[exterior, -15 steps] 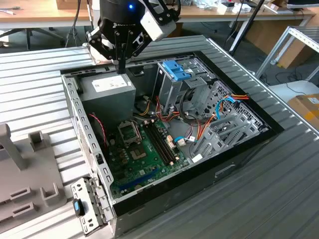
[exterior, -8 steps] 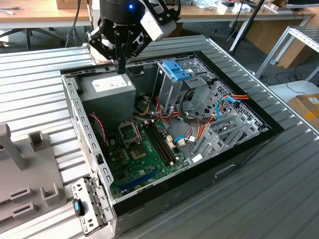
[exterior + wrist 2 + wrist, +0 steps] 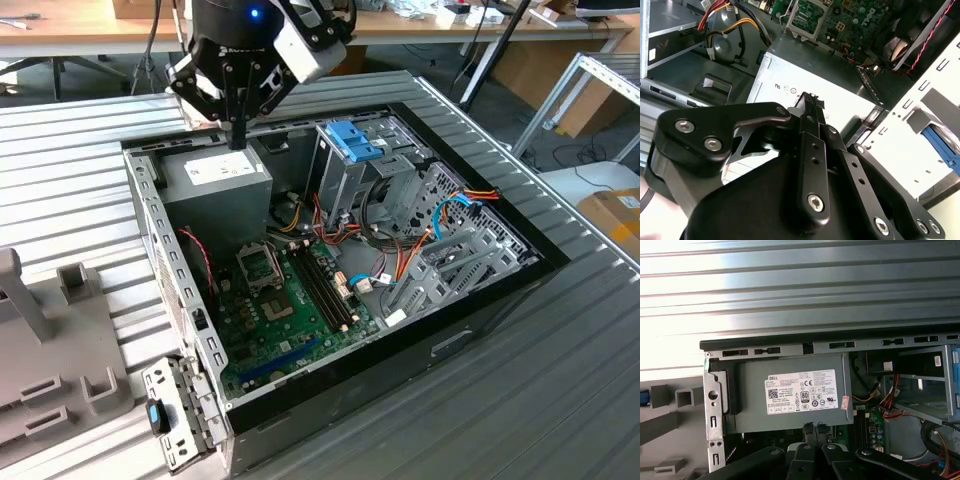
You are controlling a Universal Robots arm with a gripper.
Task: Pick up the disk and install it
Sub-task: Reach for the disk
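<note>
**A:** The pincer, how do its fingers stand?

**B:** Pressed together, with nothing between them. In the second wrist view the black fingertips meet in one narrow point. They hang just above the grey power supply and its white label.

**A:** And the disk?

**B:** The disk is outside the computer case, well apart from the pincer. The second wrist view shows a slanting strip of its bright blue rail past the case's perforated wall. I cannot make out its body there. In the first wrist view a sliver of the same blue, the disk, shows just beside the slotted blocks of the grey fixture.

**A:** What lies in the case?

**B:** It is open on top. The power supply fills the far corner on the exterior view's left. A green motherboard covers the floor, with a processor socket and long memory slots. Beside the power supply stands a tall grey drive cage, upright, with a blue latch on top. Orange, red and blue cables run from the cage towards a metal bay frame on the exterior view's right.

**A:** And the fixture?

**B:** In the exterior view it sits on the ribbed table, just beside the case's left wall.
</note>
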